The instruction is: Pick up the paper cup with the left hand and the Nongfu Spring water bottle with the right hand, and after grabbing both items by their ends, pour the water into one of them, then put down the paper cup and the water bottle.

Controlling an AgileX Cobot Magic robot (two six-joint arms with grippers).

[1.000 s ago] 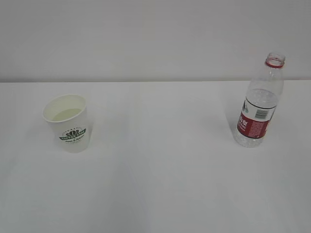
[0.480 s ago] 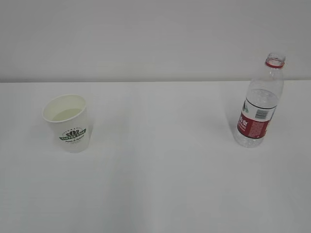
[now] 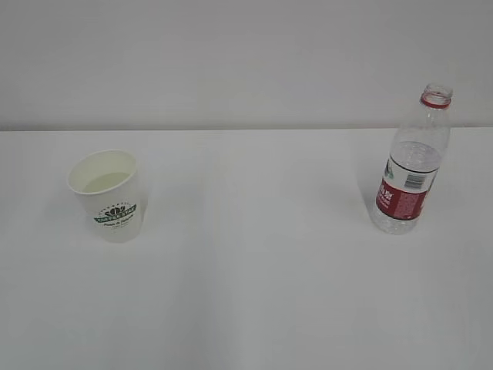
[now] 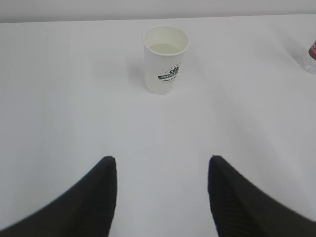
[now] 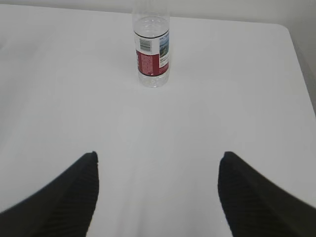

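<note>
Both hands clear of the desk point(image 3: 254, 293), jaws parted and holding nothing.

We see the left hand point(image 4: 162, 190) with jaws standing wide over bare desk; the paper cup point(image 4: 165, 59) stands upright well ahead of them, about on the line between the two jaws, with the water point(image 4: 165, 48) visible inside. The right hand point(image 5: 158, 190) also has its jaws spread wide; the Nongfu Spring water bottle point(image 5: 152, 57) stands upright and uncapped well ahead, roughly centred between them. In the exterior view we find cup and bottle far apart, neither touched.
</note>
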